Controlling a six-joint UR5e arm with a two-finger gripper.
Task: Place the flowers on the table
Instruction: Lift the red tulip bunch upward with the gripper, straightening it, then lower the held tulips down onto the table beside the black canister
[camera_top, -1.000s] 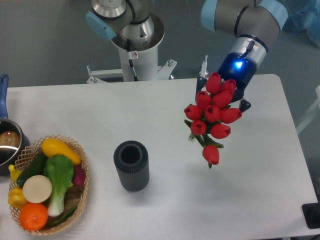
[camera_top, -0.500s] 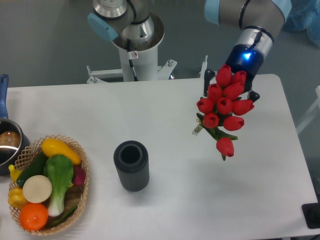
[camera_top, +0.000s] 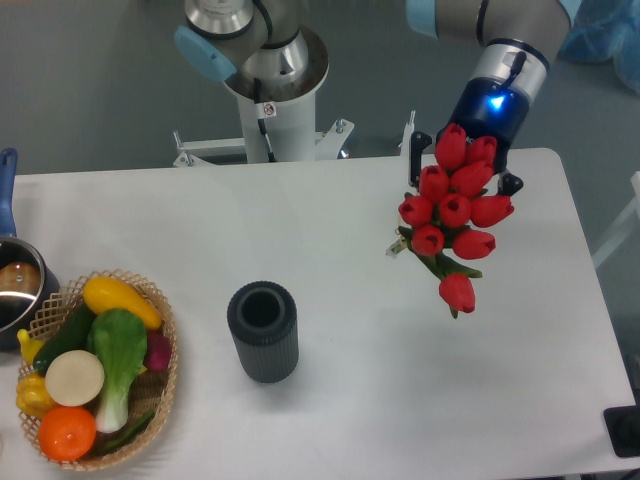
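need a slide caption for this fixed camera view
Gripper holds a bunch of red tulips above the white table, right of a dark ribbed vase.

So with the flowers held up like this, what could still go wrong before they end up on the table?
The flowers hang above the table near its right edge, so a release here might let them roll or tip off that side. The buds hide the fingers, so how firm the grip is cannot be judged; the bunch could slip early. A drop from this height might also send them bouncing toward the dark ribbed cylinder.
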